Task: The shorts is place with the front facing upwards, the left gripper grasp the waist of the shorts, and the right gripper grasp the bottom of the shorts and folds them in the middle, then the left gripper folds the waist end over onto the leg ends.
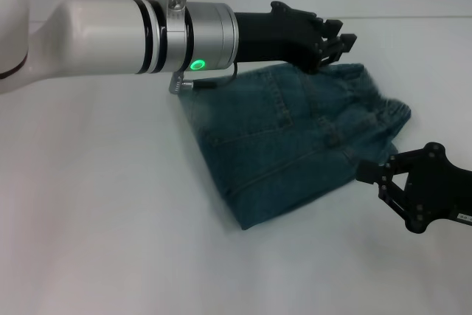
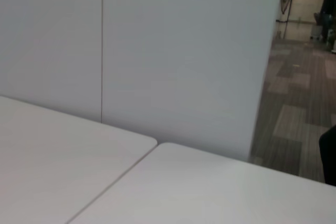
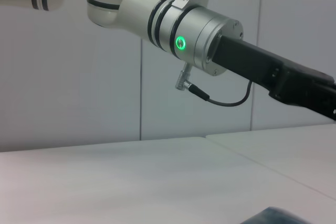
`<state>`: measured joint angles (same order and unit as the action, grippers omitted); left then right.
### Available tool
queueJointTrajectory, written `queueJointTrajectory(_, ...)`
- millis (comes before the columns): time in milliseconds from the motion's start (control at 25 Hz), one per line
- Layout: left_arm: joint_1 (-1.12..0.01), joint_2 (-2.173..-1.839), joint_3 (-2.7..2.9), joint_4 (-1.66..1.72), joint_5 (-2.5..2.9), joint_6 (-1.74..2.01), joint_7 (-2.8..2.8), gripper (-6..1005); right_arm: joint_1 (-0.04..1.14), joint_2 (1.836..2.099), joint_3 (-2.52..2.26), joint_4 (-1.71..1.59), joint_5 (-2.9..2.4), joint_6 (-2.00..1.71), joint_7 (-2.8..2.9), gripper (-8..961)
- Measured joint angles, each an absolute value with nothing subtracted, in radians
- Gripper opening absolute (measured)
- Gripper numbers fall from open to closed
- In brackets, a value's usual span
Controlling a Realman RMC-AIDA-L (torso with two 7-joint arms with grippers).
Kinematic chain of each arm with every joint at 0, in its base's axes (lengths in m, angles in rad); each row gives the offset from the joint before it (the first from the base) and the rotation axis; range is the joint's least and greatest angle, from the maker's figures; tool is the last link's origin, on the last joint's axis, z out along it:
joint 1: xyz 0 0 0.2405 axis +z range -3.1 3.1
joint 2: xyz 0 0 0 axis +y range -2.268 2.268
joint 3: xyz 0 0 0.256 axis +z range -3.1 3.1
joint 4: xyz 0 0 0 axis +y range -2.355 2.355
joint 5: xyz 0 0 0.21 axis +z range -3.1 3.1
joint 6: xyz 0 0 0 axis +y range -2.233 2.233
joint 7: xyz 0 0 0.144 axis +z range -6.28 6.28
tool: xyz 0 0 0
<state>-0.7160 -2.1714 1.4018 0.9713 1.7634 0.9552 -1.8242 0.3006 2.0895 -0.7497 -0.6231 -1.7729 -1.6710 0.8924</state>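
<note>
Your black right gripper (image 1: 366,174), grip unclear, hovers near the folded blue denim shorts (image 1: 295,145) mid-bench; left gripper (image 1: 341,44), also unclear, at the far waist; final fold seemingly remains.

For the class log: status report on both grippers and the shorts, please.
Left gripper at far edge of shorts, reaching across. Right gripper at the near right edge. Shorts already folded lengthwise on table. Nothing in the way.
</note>
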Motion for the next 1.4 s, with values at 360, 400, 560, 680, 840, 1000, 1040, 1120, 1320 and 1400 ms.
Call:
queueJointTrajectory(360,-0.619,-2.169,1.252,0.997,1.768,1.115,-1.711,412,0.317,2.086,-0.748,-0.629,-1.797,-1.633,0.934,51)
queueJointTrajectory(400,-0.592,-2.17,1.206,0.997,1.759,1.168,-1.674,448,0.318,2.085,-0.746,-0.634,-1.807,-1.631,0.942,55)
queueJointTrajectory(560,-0.486,-2.167,1.071,0.992,1.72,1.361,-1.53,592,0.32,2.085,-0.74,-0.666,-1.834,-1.621,0.991,70)
queueJointTrajectory(680,-0.407,-2.169,0.969,0.982,1.714,1.501,-1.431,719,0.312,2.085,-0.738,-0.693,-1.843,-1.618,1.021,81)
queueJointTrajectory(840,-0.309,-2.166,0.785,0.918,1.755,1.682,-1.289,869,0.303,2.08,-0.735,-0.719,-1.871,-1.65,1.044,133)
queueJointTrajectory(1000,-0.267,-2.164,0.668,0.905,1.835,1.792,-1.23,923,0.299,2.078,-0.732,-0.772,-1.957,-1.724,1.082,297)
queueJointTrajectory(1040,-0.252,-2.165,0.634,0.904,1.869,1.824,-1.211,936,0.299,2.078,-0.73,-0.78,-1.975,-1.742,1.083,347)
queueJointTrajectory(1120,-0.231,-2.166,0.595,0.902,1.928,1.855,-1.188,936,0.299,2.078,-0.727,-0.787,-1.999,-1.766,1.082,447)
queueJointTrajectory(1320,-0.211,-2.167,0.546,0.888,2.056,1.858,-1.173,936,0.285,2.081,-0.727,-0.792,-2.01,-1.798,1.064,612)
queueJointTrajectory(1400,-0.21,-2.165,0.506,0.863,2.089,1.853,-1.153,936,0.274,2.083,-0.727,-0.792,-2.011,-1.814,1.039,655)
